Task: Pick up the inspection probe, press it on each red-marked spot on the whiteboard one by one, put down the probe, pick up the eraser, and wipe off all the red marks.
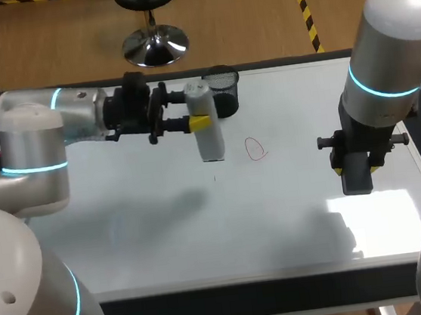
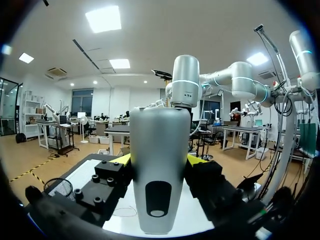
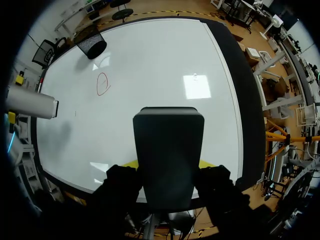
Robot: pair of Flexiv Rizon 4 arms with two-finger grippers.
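Just to the left of the red mark (image 1: 255,148), the probe (image 1: 208,139) is clamped in the left hand (image 1: 200,120). One yellow-tipped finger sits on each side of its upper body and its lower end points toward the whiteboard (image 1: 203,227). Its shadow falls apart from it, so it is likely lifted off the board, not touching. In the left wrist view the probe (image 2: 159,190) fills the gap between the left hand's (image 2: 159,160) fingers. It is a smooth silver-grey shell with a dark oval window, and it looks rigid, fairly light and probably slippery. The hold on its sides seems right, and any press should go straight along its axis or it may slide in the fingers. Well right of the red mark and nearer the robot, the right hand (image 1: 355,162) grips the eraser (image 1: 357,173), a dark block pinched from two sides. In the right wrist view the eraser (image 3: 169,155) hangs above the whiteboard (image 3: 165,65) between the right hand's (image 3: 169,164) yellow tips. It looks stiff and light and would need its face flat on the board to wipe. Only one red mark (image 3: 103,83) is visible, a thin oval loop, with the probe (image 3: 30,102) off to one side of it. Beyond the red mark, at the far edge of the board, stands a black mesh cup (image 1: 223,87). The whiteboard covers most of the dark surface.
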